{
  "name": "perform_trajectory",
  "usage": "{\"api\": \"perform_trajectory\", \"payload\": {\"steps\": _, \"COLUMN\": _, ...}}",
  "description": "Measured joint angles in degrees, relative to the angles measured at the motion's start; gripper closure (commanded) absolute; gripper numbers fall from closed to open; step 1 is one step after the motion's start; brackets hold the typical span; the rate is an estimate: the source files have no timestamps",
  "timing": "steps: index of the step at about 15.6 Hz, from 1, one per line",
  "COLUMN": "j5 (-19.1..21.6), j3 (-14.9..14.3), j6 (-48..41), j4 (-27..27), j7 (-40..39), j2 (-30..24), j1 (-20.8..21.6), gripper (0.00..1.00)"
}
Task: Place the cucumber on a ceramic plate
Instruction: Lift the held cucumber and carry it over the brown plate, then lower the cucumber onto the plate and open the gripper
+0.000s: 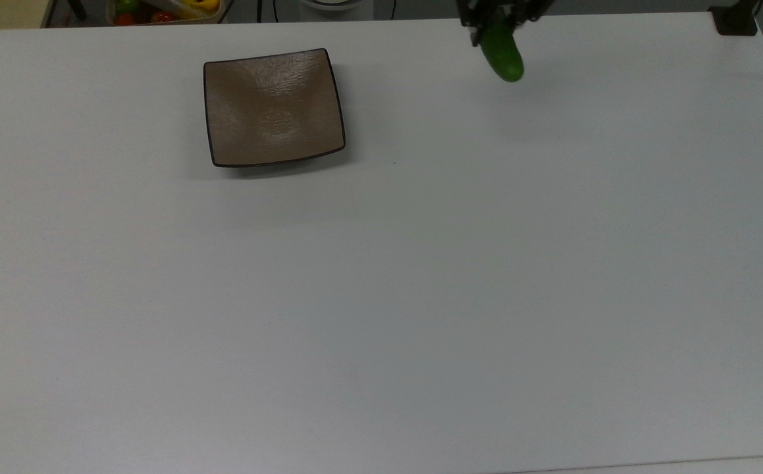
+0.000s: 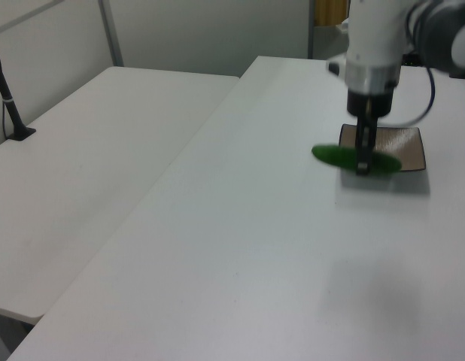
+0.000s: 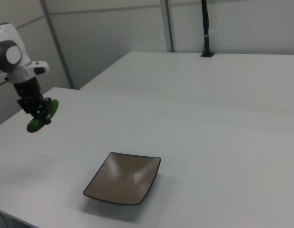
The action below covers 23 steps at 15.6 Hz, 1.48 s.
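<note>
Gripping the smooth dark green cucumber [image 2: 356, 159] mid-length with clenched black fingers [image 2: 363, 154], carrying it level above the white surface [image 1: 381, 276], well right of the square glossy brown ceramic plate [image 1: 273, 107] in the top view

Top view overhead, left and right views oblique from opposite ends, sharing ceramic plate [image 1: 274, 108].

cucumber [image 1: 503, 58]: smooth, glossy | ceramic plate [image 1: 273, 107]: glazed, shiny | table [image 1: 381, 296]: matt white
</note>
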Motion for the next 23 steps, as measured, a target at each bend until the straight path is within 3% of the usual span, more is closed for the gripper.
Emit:
{"api": "perform_trajectory", "payload": {"steps": 8, "j5": 1.2, "j3": -15.4, "j6": -5.5, "j4": 1.6, "j7": -16.7, "j2": -2.5, "j1": -1.2, "gripper": 0.92}}
{"api": "perform_trajectory", "payload": {"steps": 12, "j5": 1.2, "j3": -20.9, "j6": -7.6, "j4": 0.5, "j7": -22.3, "j2": -2.4, "j1": -2.6, "gripper": 0.89}}
{"api": "perform_trajectory", "payload": {"steps": 16, "j5": 0.8, "j3": -23.2, "j6": -7.5, "j4": -2.8, "j7": -25.4, "j2": -1.8, "j1": -4.4, "gripper": 0.88}}
{"api": "perform_trajectory", "payload": {"steps": 23, "j5": -3.0, "j3": -23.5, "j6": 2.5, "j4": -11.8, "j7": -25.5, "j2": 0.5, "j1": -6.9, "gripper": 0.86}}
